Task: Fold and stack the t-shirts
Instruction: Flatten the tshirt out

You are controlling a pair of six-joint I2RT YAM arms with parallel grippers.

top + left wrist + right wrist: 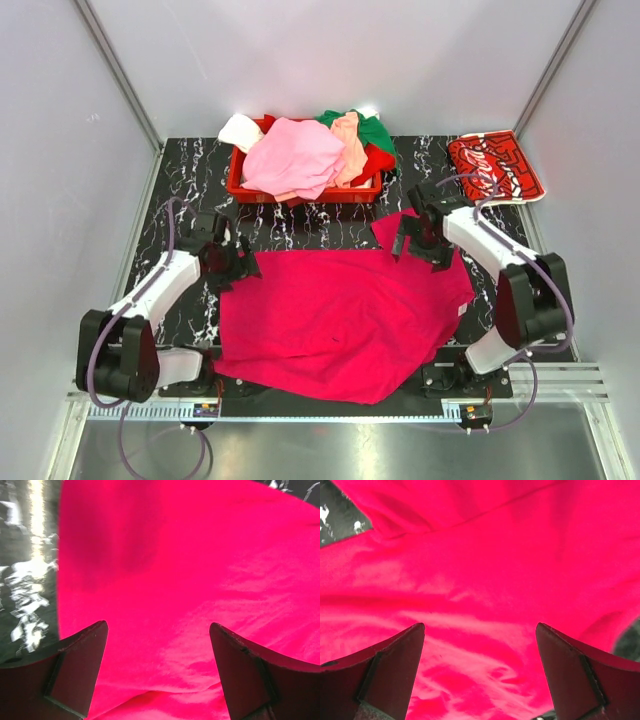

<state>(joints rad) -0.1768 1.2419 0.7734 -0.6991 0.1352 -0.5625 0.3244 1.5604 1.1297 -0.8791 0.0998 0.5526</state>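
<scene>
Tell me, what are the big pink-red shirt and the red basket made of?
The magenta shirt looks like soft, matte cloth: it wrinkles and lies limp. The red basket is probably hard plastic: its rim looks straight, smooth and stiff.

I count 6 tees for sure: 1 magenta tee (340, 320), 1 red script tee (495, 167), 1 pink tee (295, 155), 1 peach tee (348, 145), 1 green tee (375, 128) and 1 white tee (240, 130). 1 basket (300, 192). 2 arms: left arm (160, 285), right arm (500, 250).
</scene>
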